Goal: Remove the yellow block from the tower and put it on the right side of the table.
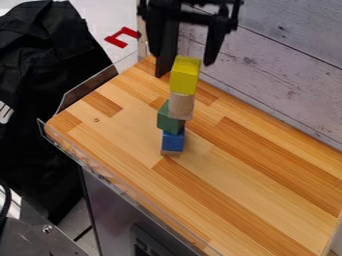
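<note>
The black gripper (pixel 187 67) hangs at the top of the view, open, its two fingers spread wide above and behind the tower's top. A yellow block (pixel 185 75) forms the top of the tower, with nothing gripping it. Under it stands a tan wooden block (pixel 181 105), then a green block (pixel 170 118) that juts out to the left, and a blue block (pixel 173 141) lower down. A thin wooden edge shows beneath the blue one. The tower rises from the left half of the wooden table (pixel 267 170).
A whitish plank wall (pixel 287 65) runs along the table's back right edge. Clear low guards (pixel 87 90) line the left side. Black cloth (pixel 47 100) lies beyond the table at the left, and a red bracket-shaped piece (pixel 122 37) is behind it.
</note>
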You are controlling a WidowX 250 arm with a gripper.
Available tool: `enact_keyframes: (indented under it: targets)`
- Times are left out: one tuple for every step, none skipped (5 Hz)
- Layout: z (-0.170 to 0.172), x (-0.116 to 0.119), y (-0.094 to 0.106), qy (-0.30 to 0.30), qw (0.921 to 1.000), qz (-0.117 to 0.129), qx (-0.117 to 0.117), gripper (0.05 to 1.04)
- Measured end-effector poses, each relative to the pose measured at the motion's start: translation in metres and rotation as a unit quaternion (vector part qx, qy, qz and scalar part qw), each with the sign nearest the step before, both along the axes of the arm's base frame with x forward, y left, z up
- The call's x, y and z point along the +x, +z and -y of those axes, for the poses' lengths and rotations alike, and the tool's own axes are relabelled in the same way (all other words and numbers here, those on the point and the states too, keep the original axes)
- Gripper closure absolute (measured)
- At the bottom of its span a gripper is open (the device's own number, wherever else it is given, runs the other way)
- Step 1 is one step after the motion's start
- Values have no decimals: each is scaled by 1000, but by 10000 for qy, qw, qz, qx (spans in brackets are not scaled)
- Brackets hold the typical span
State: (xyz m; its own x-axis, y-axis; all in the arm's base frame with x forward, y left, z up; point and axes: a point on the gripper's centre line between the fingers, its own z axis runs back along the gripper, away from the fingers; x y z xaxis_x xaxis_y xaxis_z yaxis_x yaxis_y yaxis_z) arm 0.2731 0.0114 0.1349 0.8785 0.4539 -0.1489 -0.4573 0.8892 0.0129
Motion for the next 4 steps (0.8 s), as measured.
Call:
enact_keyframes:
  targets:
    - [1,0,-4,1,10000,-19,-47,84]
    - [3,1,-7,37,10000,-34,-80,85]
    - [4,1,-19,48,9997,-209,-112,84]
    - [4,-2,-29,98,9993,-338,-152,112]
